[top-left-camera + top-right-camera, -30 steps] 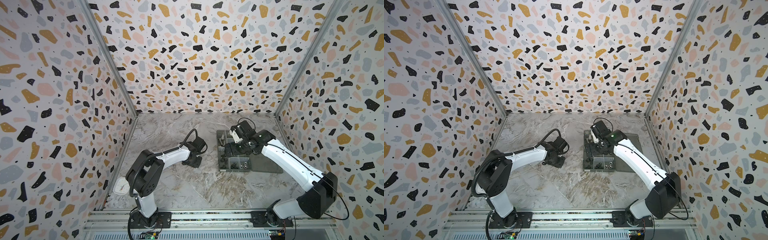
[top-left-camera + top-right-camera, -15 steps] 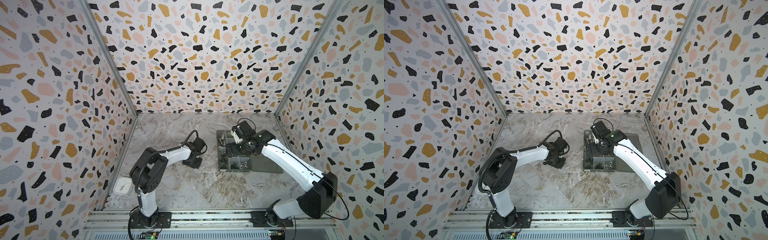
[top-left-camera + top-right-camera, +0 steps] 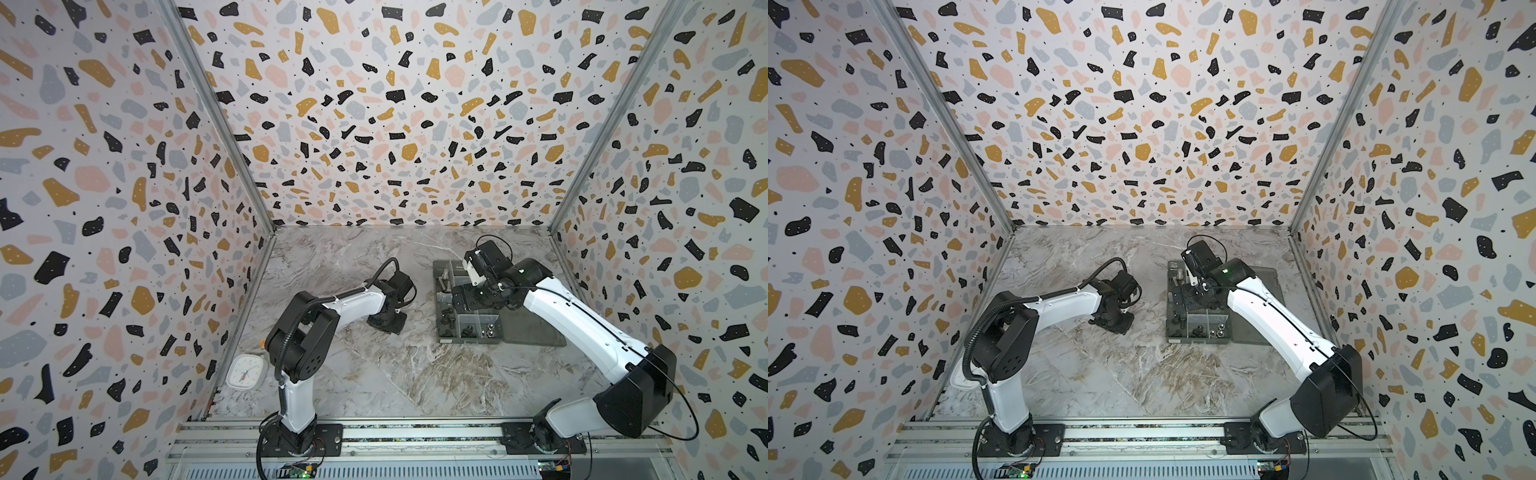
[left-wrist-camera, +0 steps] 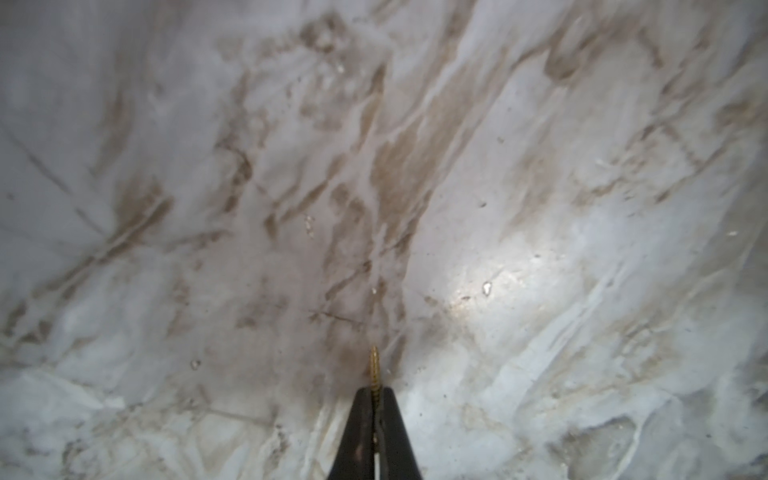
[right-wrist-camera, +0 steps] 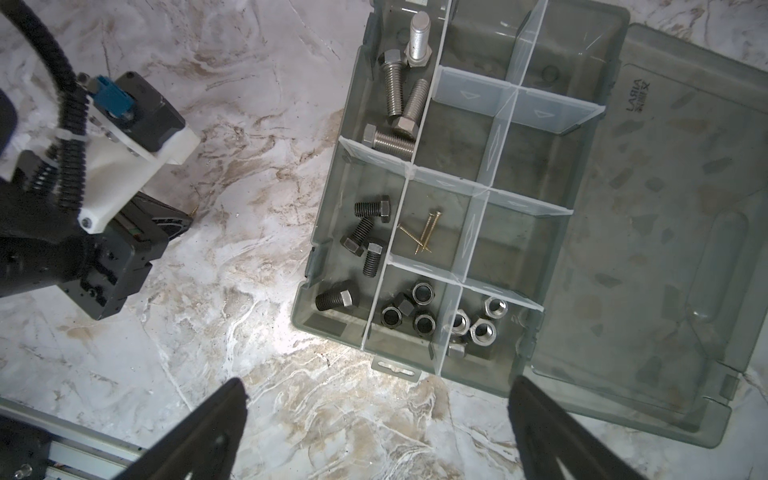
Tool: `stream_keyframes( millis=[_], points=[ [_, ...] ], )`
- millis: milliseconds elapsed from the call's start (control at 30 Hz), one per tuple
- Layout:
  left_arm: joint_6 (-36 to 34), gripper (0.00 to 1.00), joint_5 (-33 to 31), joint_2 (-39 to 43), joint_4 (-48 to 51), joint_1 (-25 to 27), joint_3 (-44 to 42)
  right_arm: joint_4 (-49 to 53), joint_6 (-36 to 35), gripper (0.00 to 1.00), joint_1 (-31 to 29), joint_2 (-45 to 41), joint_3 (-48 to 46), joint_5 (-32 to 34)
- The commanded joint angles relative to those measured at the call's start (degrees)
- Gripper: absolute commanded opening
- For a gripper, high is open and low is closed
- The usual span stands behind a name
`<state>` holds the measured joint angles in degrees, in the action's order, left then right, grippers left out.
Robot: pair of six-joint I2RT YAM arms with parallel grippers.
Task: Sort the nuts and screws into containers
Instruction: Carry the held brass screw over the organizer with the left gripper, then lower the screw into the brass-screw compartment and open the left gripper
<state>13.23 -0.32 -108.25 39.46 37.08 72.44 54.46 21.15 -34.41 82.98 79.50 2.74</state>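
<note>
In the left wrist view my left gripper (image 4: 376, 390) is shut on a thin gold screw (image 4: 375, 365), whose point sticks out just over the marble. Both top views show this gripper (image 3: 388, 325) (image 3: 1113, 325) low on the table, left of the containers (image 3: 469, 343) (image 3: 1200, 341). The right wrist view shows the containers (image 5: 528, 170). They hold silver screws (image 5: 394, 89), black screws (image 5: 371, 257), gold screws (image 5: 424, 232), black nuts (image 5: 424, 293) and silver nuts (image 5: 482, 331). My right gripper (image 5: 376, 419) hangs open and empty above the box's near edge.
The box's flat lid (image 5: 665, 216) lies open on the table beside the compartments. A white clock (image 3: 246, 371) leans at the left wall near the front. The aluminium rail (image 3: 415, 432) with both arm bases runs along the front edge.
My left gripper has shut on the gold screw, and the left arm's elbow has swung forward and to the right. The right arm has stayed put, open.
</note>
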Motion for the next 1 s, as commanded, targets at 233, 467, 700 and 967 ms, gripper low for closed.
stream_keyframes(
  millis=[233,467,700,967],
  points=[
    [-0.5,0.0,1.6,0.7,6.9,0.0,11.1,1.8,0.7,0.99,0.9,-2.8,0.7,2.6],
    [1.2,0.0,7.5,-1.9,4.9,1.8,19.0,3.5,0.0,0.99,6.4,-7.3,-3.1,2.9],
    [1.8,0.0,10.5,-10.8,4.4,6.8,32.8,5.5,-0.3,1.0,10.3,-11.3,-5.4,3.1],
    [3.3,0.0,14.2,-19.1,3.9,10.3,44.6,7.6,-1.2,0.99,13.6,-14.5,-6.8,3.8]
  ],
)
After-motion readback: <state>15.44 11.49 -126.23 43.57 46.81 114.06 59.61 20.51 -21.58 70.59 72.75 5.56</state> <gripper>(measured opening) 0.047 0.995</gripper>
